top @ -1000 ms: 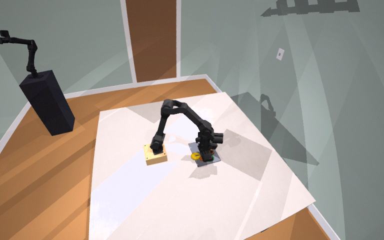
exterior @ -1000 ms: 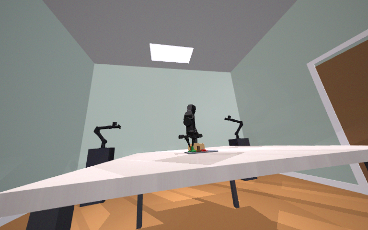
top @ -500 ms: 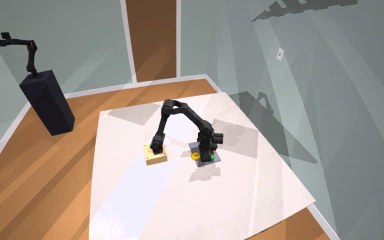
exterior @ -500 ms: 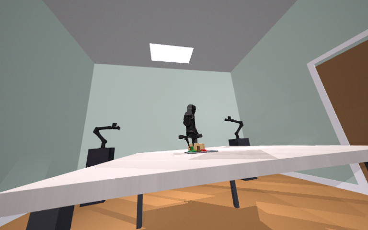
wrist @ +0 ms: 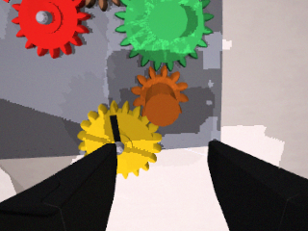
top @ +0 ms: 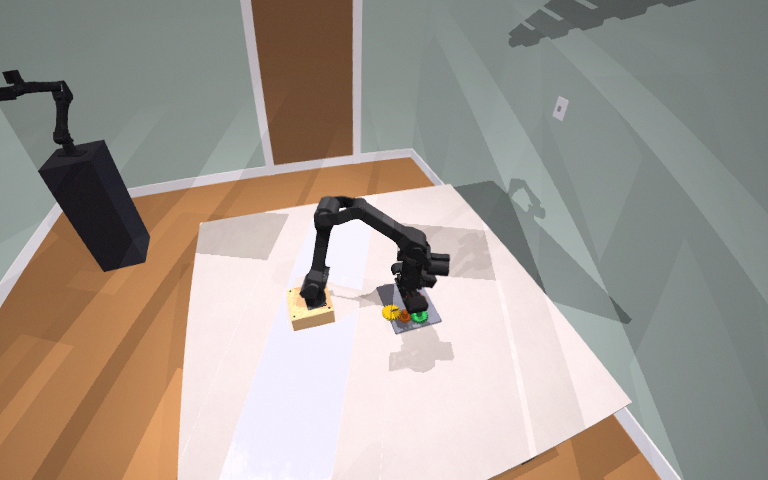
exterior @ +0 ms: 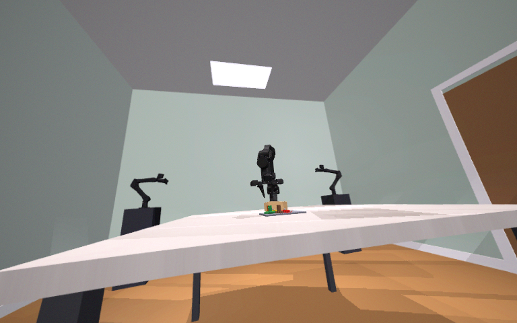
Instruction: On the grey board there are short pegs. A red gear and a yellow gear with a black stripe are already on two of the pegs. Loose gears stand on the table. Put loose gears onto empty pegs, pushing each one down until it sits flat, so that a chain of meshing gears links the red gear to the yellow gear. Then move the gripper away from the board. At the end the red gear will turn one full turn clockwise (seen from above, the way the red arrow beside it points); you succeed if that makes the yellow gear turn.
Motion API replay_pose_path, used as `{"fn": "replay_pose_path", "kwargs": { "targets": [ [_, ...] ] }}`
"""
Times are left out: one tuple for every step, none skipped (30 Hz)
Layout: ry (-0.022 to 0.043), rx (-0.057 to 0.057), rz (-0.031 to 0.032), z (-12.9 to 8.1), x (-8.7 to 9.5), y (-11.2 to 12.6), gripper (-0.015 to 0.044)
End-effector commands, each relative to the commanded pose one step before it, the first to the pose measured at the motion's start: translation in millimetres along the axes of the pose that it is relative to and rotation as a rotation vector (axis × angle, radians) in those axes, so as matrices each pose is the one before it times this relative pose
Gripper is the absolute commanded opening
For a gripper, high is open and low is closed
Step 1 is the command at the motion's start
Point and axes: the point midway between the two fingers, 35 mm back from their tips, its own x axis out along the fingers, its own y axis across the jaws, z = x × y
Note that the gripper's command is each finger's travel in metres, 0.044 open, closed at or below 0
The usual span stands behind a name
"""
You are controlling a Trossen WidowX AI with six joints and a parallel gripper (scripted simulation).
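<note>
My gripper is open and empty above the grey board. In the wrist view, the orange gear is just beyond the fingertips, with its knob upright. It sits between the green gear and the yellow gear with the black stripe, its teeth close to both. The red gear is at the upper left. A brown gear shows partly between red and green; most of it is cut off in the wrist view.
The arm's wooden base block stands on the table, left of the board in the top view. The wrist and gripper body hide part of the board there. Other arms stand on dark pedestals away from the table.
</note>
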Motion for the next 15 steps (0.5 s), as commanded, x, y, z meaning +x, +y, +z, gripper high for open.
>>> {"fn": "replay_pose_path", "kwargs": {
  "targets": [
    [-0.01864, 0.0017, -0.00735, -0.93, -35.8, 0.19, 0.0271],
    [0.00013, 0.0002, 0.00008, -0.49, -2.82, 0.18, 0.0298],
    [0.0, 0.0, 0.0, 0.0, 0.0, 0.0, 0.0324],
    [0.0, 0.0, 0.0, 0.0, 0.0, 0.0, 0.035],
    [0.0, 0.0, 0.0, 0.0, 0.0, 0.0, 0.0376],
    [0.0, 0.0, 0.0, 0.0, 0.0, 0.0, 0.0402],
    [0.0, 0.0, 0.0, 0.0, 0.0, 0.0, 0.0429],
    [0.0, 0.0, 0.0, 0.0, 0.0, 0.0, 0.044],
    [0.0, 0.0, 0.0, 0.0, 0.0, 0.0, 0.044],
    [0.0, 0.0, 0.0, 0.0, 0.0, 0.0, 0.044],
    [0.0, 0.0, 0.0, 0.0, 0.0, 0.0, 0.044],
    [0.0, 0.0, 0.0, 0.0, 0.0, 0.0, 0.044],
    [0.0, 0.0, 0.0, 0.0, 0.0, 0.0, 0.044],
    [0.0, 0.0, 0.0, 0.0, 0.0, 0.0, 0.044],
    [0.0, 0.0, 0.0, 0.0, 0.0, 0.0, 0.044]
  ]
}}
